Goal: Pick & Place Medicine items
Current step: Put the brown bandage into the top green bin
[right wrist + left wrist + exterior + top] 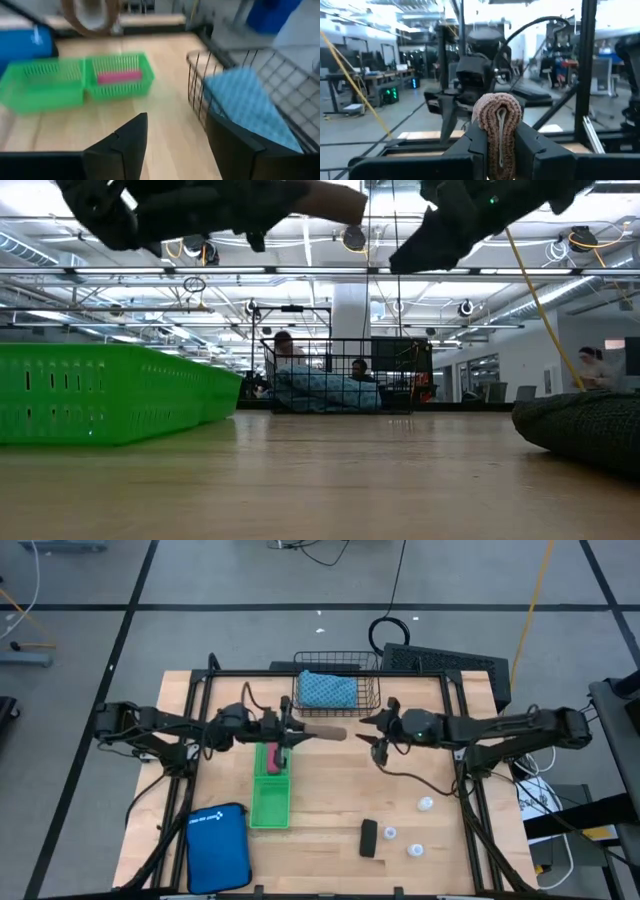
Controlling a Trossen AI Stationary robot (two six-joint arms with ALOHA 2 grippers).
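A pale wooden bench [330, 795] is set on a grey floor [200, 580] marked with dark lines. Beyond it, an open hall with ceiling lights [352, 238] and desks is seen.

Table layout, high view: two-compartment basket [271, 798] at centre, one oblong piece [275, 757] in its 12 o'clock compartment; wire basket [337, 692] at 12 o'clock; pouch [218, 848] at 8 o'clock; another oblong piece [368, 837] and three bottles [408, 830] at 4 o'clock.

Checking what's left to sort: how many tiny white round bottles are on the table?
3, all on the wooden table's right front area: one farthest right, one beside the black oblong piece, one nearest the front edge. None seems hidden.
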